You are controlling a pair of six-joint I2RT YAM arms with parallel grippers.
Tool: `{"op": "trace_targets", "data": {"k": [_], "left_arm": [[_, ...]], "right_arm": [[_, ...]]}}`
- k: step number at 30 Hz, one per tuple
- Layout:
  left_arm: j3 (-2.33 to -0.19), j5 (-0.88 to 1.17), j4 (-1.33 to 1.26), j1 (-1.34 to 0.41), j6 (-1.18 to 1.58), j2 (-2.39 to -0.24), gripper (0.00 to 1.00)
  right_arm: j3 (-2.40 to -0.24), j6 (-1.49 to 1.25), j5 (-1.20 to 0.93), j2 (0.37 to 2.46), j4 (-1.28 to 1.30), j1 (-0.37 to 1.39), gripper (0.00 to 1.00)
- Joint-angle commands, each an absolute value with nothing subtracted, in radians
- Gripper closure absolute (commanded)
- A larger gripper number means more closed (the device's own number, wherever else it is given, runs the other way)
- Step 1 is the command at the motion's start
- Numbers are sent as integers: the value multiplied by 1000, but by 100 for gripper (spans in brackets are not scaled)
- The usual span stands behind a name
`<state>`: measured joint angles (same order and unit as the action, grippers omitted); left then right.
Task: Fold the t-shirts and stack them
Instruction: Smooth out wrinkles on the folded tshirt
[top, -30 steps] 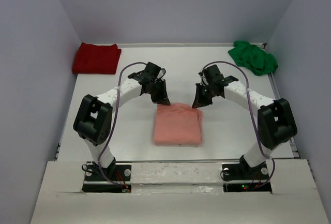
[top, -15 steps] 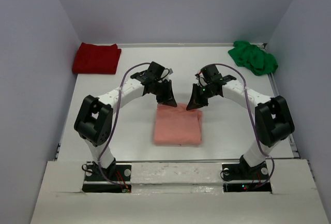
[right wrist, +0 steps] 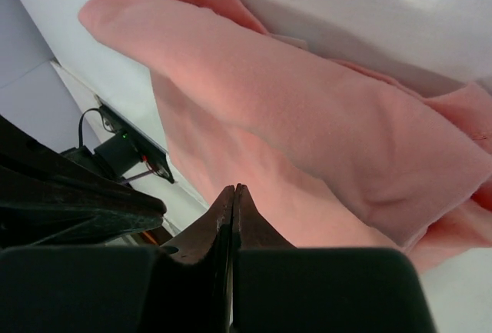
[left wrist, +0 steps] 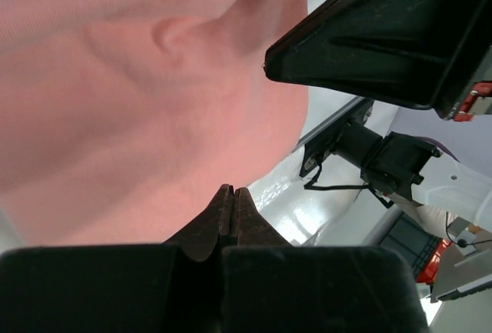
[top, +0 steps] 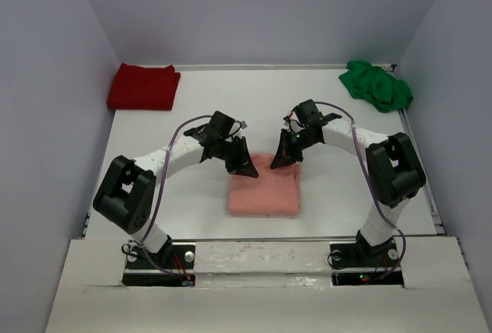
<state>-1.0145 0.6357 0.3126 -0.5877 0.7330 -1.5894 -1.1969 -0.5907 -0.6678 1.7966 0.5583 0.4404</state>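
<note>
Both jaw pairs are pressed together, empty: left gripper [top: 245, 169] and right gripper [top: 278, 161] hang over the far edge of the salmon-pink t-shirt [top: 264, 188], which lies folded at the middle of the table [top: 338, 187]. Cloth judged soft, light, limp; best pinched at the far corners through all layers, lest the folds slide apart.

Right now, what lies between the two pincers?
Only the far edge of the folded salmon-pink t-shirt, as the top camera shows; the left pincer and right pincer are both shut at that edge.
</note>
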Motion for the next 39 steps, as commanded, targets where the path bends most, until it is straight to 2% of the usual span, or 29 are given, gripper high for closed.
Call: {"op": "trace_targets", "data": {"k": [1,14,30,39], "left_arm": [[-976,693,272,-597,793,-1531,100],[-939,703,350,-666,804,-1578,100],[-695,675,83,-762,986,-1635,100],[-733,630,71,-762,986,-1782,100]], "right_arm": [[-1154,-597,-715,1775,526,459,100],[-1014,-606,-664,1569,588,506,100],[-1040,-612,-658,1709,414,506,100],[-1086,-641,-676,1749,364,506,100]]}}
